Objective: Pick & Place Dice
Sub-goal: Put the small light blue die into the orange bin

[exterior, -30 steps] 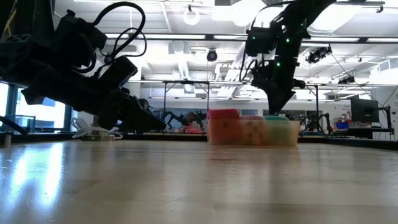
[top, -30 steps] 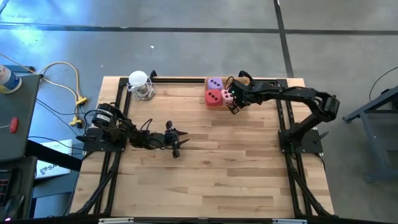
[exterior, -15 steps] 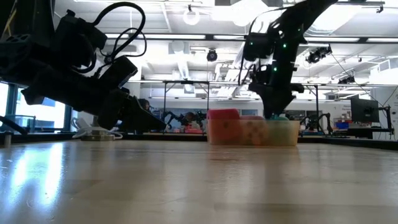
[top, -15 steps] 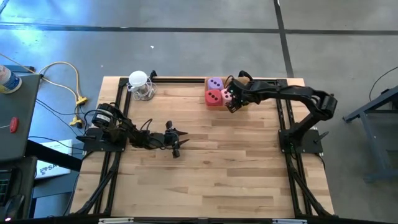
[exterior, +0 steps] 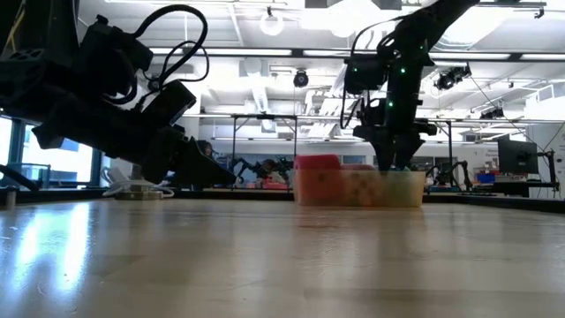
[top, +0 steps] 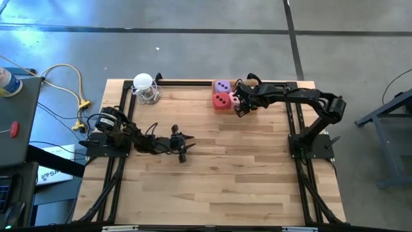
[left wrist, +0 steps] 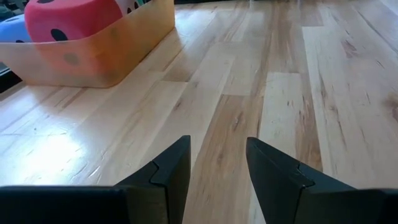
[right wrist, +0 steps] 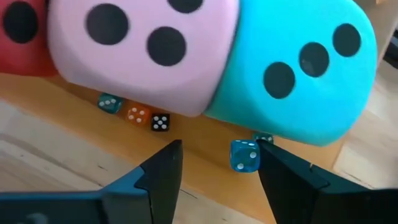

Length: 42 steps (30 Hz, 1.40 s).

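Note:
A see-through tan bin stands at the table's far edge. In it rest a red die, a purple die, a pink die and a teal die, the pink and teal pressed side by side on the bin's floor. My right gripper hangs open over the bin, pointing steeply down at the pink and teal dice, with nothing between its fingers. My left gripper waits open low over the table's left middle, aimed rightward across bare wood.
Several tiny dice lie on the bin floor under the big ones, among them a blue one and a black one. A white rounded object stands at the far left. Black frame rails run along the table's sides. Open wood lies in the middle and near side.
My right gripper has opened over the bin: in the low view its tip was a narrow point a second ago and now stands wider. The dice in the bin have kept their places.

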Tool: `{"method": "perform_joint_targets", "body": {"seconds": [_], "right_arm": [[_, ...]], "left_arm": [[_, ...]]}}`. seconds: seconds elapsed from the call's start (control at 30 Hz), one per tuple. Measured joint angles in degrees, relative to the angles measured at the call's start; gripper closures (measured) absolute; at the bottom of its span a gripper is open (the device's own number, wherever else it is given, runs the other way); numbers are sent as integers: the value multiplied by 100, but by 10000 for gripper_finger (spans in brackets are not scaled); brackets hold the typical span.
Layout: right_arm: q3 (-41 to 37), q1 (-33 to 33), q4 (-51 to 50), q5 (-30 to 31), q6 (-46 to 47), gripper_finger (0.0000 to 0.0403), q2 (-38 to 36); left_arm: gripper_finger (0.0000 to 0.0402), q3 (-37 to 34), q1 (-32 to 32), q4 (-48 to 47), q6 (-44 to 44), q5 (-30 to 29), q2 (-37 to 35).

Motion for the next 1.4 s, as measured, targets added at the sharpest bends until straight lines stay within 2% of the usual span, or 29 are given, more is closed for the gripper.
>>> {"method": "perform_joint_targets", "body": {"seconds": [0.27,0.53,0.63,0.7,0.77,0.87,1.07,1.4], "right_arm": [[0,131,148,-195,108,214,-1],[0,277,193,-364,-460,214,-5],[0,278,202,3,-140,214,-6],[0,273,262,-235,53,214,-6],[2,284,340,-406,-276,214,-6],[1,321,279,42,14,214,-6],[0,310,131,1,98,214,-6],[0,310,-587,503,674,214,-208]], "left_arm": [[253,0,0,-2,0,2,0],[253,0,0,0,2,4,0],[253,0,0,-9,2,6,0],[253,0,0,-17,2,6,0],[253,0,0,-15,2,6,0],[253,0,0,-17,2,9,0],[253,0,0,-17,2,26,0],[253,0,0,-37,2,24,0]]}}
